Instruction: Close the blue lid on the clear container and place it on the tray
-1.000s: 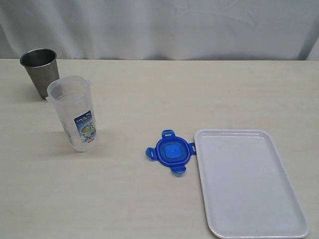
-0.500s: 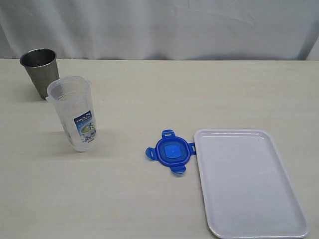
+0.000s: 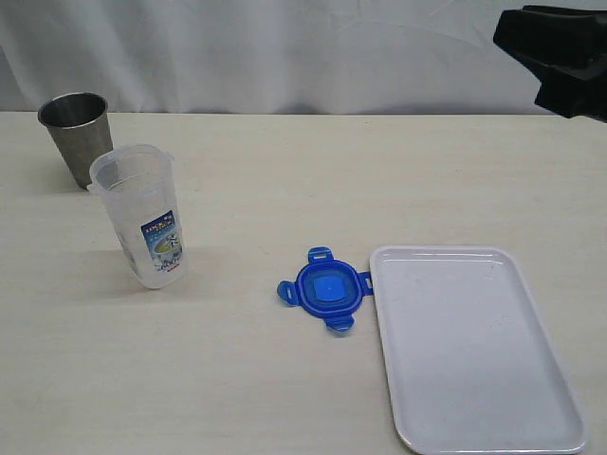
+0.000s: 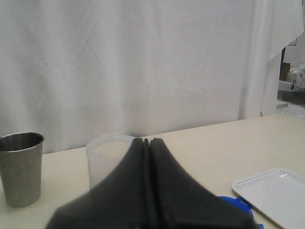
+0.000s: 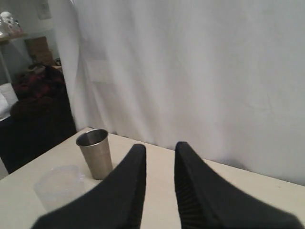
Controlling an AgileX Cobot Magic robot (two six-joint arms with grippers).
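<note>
Blue lid (image 3: 325,289) lies flat on the table (image 3: 313,171), sticker side up, all four flaps spread outward. Its right-hand flap reaches the left rim of the tray (image 3: 474,351); touching or just short of it cannot be told. Tray lies flat on the table, at the right of the exterior view.

Container (image 3: 142,218) stands upright at the left, mouth uncovered, printed label facing the camera. Well apart from both lid and tray. Steel cup (image 3: 76,133) stands upright just behind it, toward the far left corner; the left wrist view shows a gap of bare table between the two. White curtain (image 3: 285,47) hangs behind the table.

Right arm (image 3: 555,52): black bulk in the upper right corner of the exterior view, high over the table's far edge, well apart from every object. Right gripper (image 5: 159,145): fingers parted, a clear gap between them, nothing in it. Past the fingers, the cup (image 5: 95,152) and the blurred container (image 5: 59,186).

Left gripper (image 4: 147,140): fingers pressed flat together, clenched on nothing. Container (image 4: 102,157) partly hidden behind it, cup (image 4: 19,167) to one side, a corner of the tray (image 4: 276,191) and a sliver of the lid (image 4: 237,202) to the other.
</note>
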